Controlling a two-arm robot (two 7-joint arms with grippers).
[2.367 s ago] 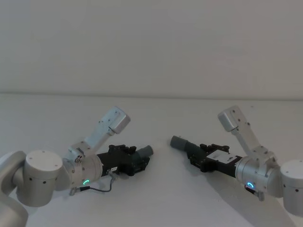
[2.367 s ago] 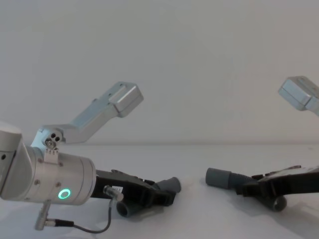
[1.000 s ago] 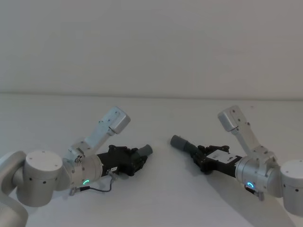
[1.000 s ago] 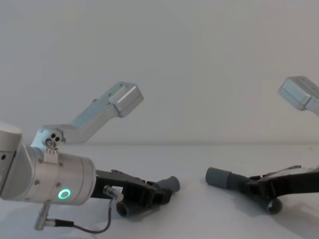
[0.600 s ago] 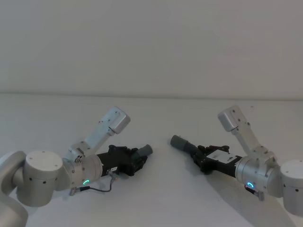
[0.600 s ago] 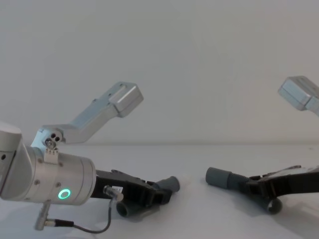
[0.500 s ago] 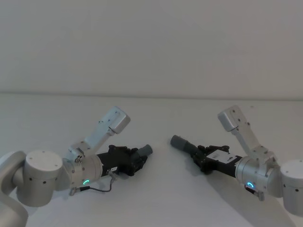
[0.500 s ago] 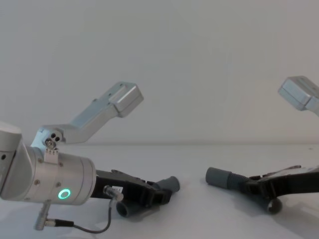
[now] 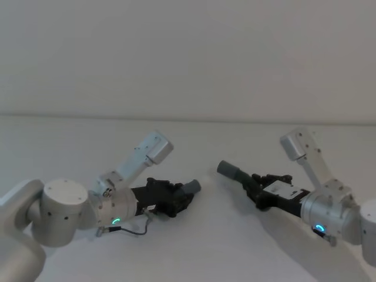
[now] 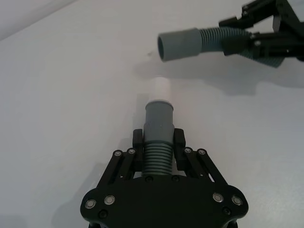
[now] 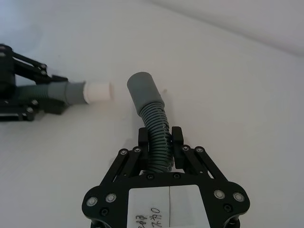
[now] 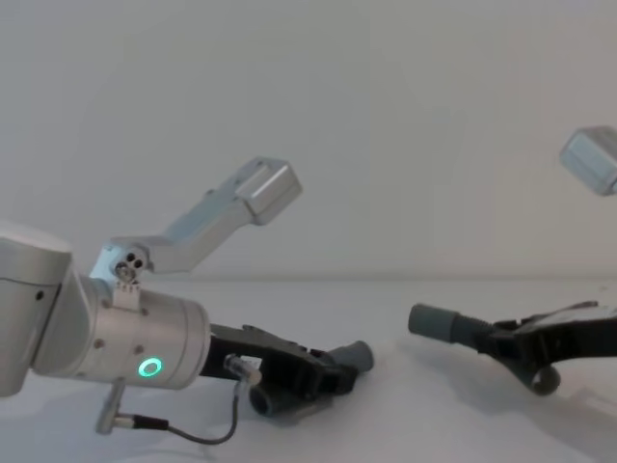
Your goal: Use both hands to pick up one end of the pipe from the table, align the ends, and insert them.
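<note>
- Ahead of me stands a plain, pale grey wall [image 9: 188,53], bare and evenly lit.
- The white table [image 9: 223,235] meets it along one straight, level line.

The worktop [image 9: 194,252] is a plain, matte white surface running back to a pale wall [image 9: 188,53]. The left hose piece [image 12: 359,354] sits low over it, contact unclear. The right hose piece [image 12: 434,323] hangs just above it.
</note>
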